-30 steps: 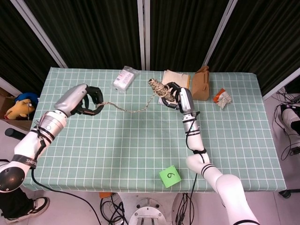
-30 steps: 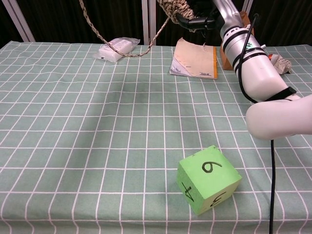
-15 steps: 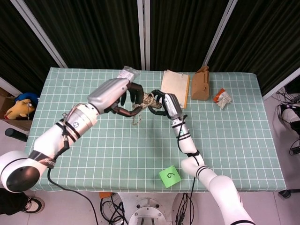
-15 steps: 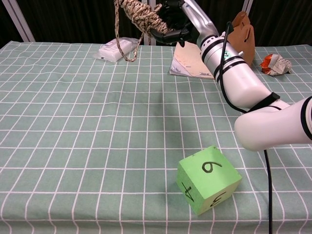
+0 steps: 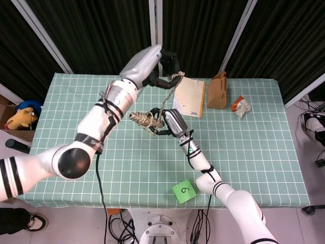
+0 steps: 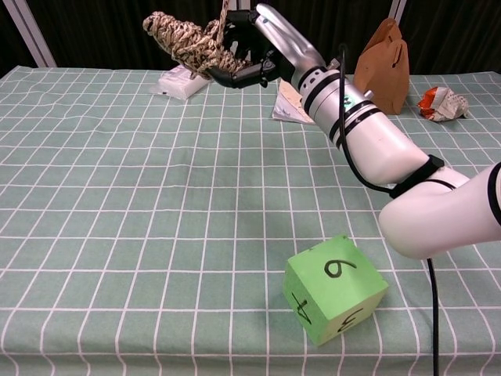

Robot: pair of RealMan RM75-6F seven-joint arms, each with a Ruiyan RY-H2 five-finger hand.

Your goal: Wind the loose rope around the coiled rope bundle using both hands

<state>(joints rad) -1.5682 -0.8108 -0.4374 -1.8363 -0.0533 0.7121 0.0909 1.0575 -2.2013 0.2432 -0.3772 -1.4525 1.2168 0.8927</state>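
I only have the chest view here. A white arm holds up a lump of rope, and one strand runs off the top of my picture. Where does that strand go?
Observer: Up to the left hand, raised above the coiled rope bundle.
Operator: Is it actually gripping the strand?
Observer: Yes, the loose rope ends in its fingers, running fairly straight.
Operator: Anything beside that brown bag I can't see?
Observer: No, but a yellow stuffed toy lies off the table's left edge.

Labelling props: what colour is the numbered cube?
Bright green cube with black handwritten numbers, clearest in the chest view.
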